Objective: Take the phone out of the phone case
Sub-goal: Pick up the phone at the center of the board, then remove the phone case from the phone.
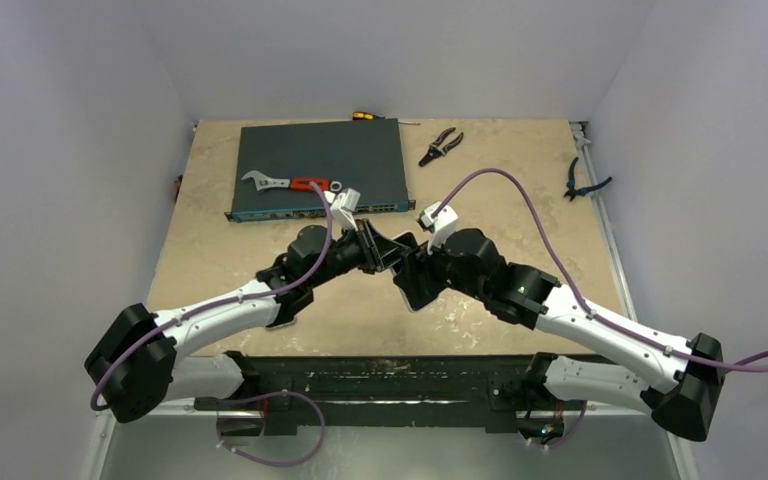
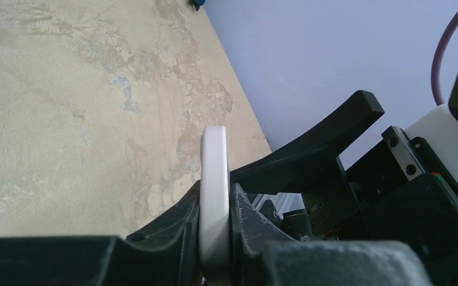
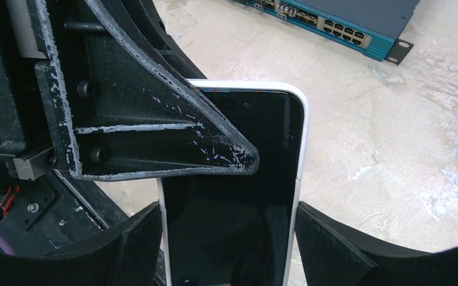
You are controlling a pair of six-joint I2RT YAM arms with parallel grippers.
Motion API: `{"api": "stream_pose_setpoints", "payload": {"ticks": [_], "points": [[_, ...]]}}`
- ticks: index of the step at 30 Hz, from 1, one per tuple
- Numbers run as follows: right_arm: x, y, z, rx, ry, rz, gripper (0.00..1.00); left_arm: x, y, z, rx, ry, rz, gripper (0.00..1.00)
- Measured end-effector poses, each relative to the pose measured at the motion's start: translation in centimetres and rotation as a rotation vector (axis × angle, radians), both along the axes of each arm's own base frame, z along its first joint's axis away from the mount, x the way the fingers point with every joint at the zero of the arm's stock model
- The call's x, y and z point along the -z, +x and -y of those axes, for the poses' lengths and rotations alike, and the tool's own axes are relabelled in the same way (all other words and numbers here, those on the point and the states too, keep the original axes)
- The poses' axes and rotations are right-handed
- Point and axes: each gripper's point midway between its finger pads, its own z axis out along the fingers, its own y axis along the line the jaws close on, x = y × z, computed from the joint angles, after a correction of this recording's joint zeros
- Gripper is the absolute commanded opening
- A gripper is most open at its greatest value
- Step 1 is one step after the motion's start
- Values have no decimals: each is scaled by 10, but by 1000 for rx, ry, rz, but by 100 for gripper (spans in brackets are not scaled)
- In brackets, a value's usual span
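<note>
1. Phone [image 3: 274, 137] is held off the table [image 1: 520, 170] at mid-width, between the two grippers, screen facing the right wrist camera.
2. Left gripper [image 2: 214, 199] is clamped flat across the phone's front and back; one finger [image 3: 155, 131] lies over the dark screen.
3. Right gripper [image 3: 228, 210] is narrowed onto the two long edges, both pads appearing to touch the white rim [image 3: 303, 119].
4. Whether that white rim is the phone case or the handset's own frame cannot be told; no gap or lifted corner shows.
5. Judgement: grasp established, separation not yet evident; peeling the case away remains to be done.
6. Network switch [image 1: 320, 165] with a wrench [image 1: 280, 182] on it lies well behind, apart from the work.
</note>
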Motion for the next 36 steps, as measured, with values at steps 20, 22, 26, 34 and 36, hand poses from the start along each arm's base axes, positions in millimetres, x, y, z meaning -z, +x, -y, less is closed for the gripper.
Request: {"api": "stream_pose_setpoints", "payload": {"ticks": [20, 22, 26, 34, 36], "points": [[-65, 8, -20, -8, 209, 40, 95, -70, 23, -30, -151, 2, 99, 0], [-87, 12, -19, -4, 292, 56, 95, -102, 32, -41, -192, -15, 149, 0], [-137, 19, 0, 1, 509, 76, 96, -163, 48, -67, -295, -93, 244, 0], [-197, -13, 10, -146, 801, 139, 95, -235, 47, -97, -358, -288, 351, 0], [-204, -11, 14, -166, 863, 150, 92, -242, 41, -95, -329, -349, 353, 0]]}}
